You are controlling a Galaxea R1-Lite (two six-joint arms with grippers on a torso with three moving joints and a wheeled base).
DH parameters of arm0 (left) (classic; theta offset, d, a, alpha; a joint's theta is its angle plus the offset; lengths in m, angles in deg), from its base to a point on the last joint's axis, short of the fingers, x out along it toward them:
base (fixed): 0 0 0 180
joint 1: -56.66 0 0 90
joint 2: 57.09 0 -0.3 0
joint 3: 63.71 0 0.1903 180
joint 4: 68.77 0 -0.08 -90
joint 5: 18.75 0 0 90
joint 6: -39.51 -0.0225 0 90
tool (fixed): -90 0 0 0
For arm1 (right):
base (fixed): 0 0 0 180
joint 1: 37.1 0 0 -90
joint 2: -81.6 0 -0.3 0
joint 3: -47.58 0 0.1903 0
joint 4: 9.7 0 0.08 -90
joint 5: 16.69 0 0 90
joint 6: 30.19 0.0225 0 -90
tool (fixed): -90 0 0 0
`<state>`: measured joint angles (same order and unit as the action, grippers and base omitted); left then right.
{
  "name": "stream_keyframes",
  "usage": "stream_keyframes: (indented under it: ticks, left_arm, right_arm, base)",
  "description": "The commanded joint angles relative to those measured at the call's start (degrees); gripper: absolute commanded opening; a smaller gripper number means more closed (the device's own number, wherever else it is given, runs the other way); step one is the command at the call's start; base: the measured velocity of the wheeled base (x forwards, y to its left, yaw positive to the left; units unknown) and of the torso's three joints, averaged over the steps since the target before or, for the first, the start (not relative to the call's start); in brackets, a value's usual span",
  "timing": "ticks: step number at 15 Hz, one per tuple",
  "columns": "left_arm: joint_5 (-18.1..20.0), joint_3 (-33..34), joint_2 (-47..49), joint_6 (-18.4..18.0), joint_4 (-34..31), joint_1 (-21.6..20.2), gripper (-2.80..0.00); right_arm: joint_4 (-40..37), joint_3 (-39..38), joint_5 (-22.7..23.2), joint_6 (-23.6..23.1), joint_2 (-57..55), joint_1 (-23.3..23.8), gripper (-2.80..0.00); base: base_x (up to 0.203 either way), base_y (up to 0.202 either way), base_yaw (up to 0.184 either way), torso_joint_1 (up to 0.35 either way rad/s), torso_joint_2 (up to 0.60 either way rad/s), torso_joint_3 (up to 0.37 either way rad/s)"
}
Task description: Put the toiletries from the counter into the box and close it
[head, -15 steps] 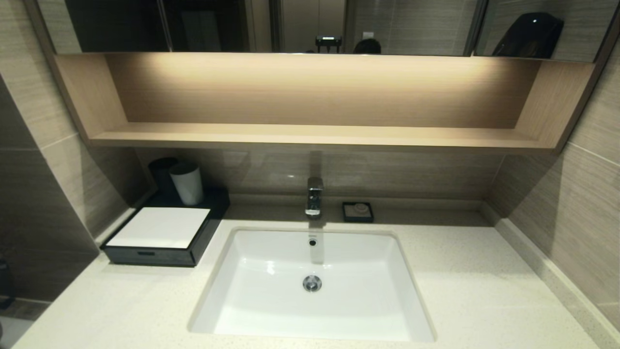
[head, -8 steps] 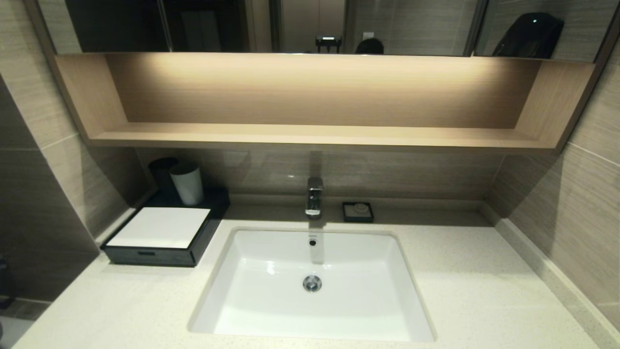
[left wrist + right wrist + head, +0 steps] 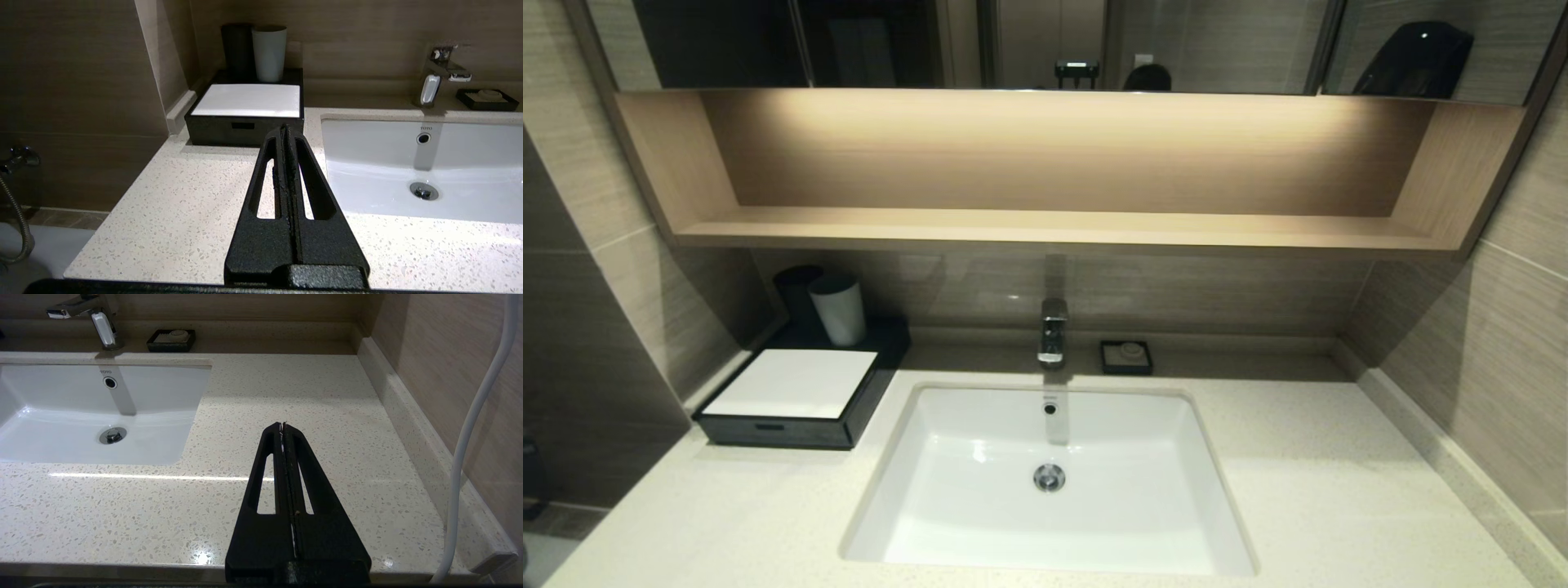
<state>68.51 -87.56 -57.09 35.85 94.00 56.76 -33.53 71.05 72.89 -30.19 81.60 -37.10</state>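
Faintly, "TOTO" on the basin (image 3: 425, 128); left gripper (image 3: 284, 130) and right gripper (image 3: 282, 425) both clenched, empty.

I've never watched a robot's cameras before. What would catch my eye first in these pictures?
The white basin sunk into the middle of the speckled counter, with a chrome tap behind it. At the counter's left stands a black box with a white top, its drawer shut. In each wrist view a black gripper, left and right, points over the counter, fingers pressed together, holding nothing.
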Motion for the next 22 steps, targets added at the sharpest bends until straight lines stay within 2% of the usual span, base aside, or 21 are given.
stream_keyframes:
  ticks: [1,5,7,11,15,22]
  left_arm:
    - [0.01,0.39,-0.09,0.06,-0.16,-0.01,-2.80]
    - [1.91,0.48,-0.09,0.08,-1.78,-0.01,-2.80]
    - [2.56,0.40,-0.09,0.01,-6.34,-0.01,-2.80]
    - [2.65,0.39,-0.09,0.15,-6.31,-0.01,-2.80]
    - [2.47,0.39,-0.09,3.31,-5.96,-0.01,-2.80]
    - [2.38,0.39,-0.09,3.31,-5.96,-0.01,-2.80]
  right_arm:
    - [-0.05,-0.01,-0.02,0.00,0.00,0.00,-2.80]
    - [0.02,-0.01,-0.02,0.00,0.00,0.00,-2.80]
    - [-0.06,-0.01,-0.02,0.00,0.00,0.00,-2.80]
    - [-0.06,-0.01,-0.02,0.00,0.00,0.00,-2.80]
    - [0.02,-0.01,-0.02,0.00,0.00,0.00,-2.80]
    - [-0.06,-0.01,-0.02,0.00,0.04,0.00,-2.80]
  base:
    - [0.000,0.000,0.000,0.000,0.00,0.000]
    - [0.000,0.000,0.000,0.000,0.00,0.000]
    - [0.000,0.000,0.000,0.000,0.00,0.000]
    - [0.000,0.000,0.000,0.000,0.00,0.000]
    - [0.000,0.000,0.000,0.000,0.00,0.000]
    - [0.000,0.000,0.000,0.000,0.00,0.000]
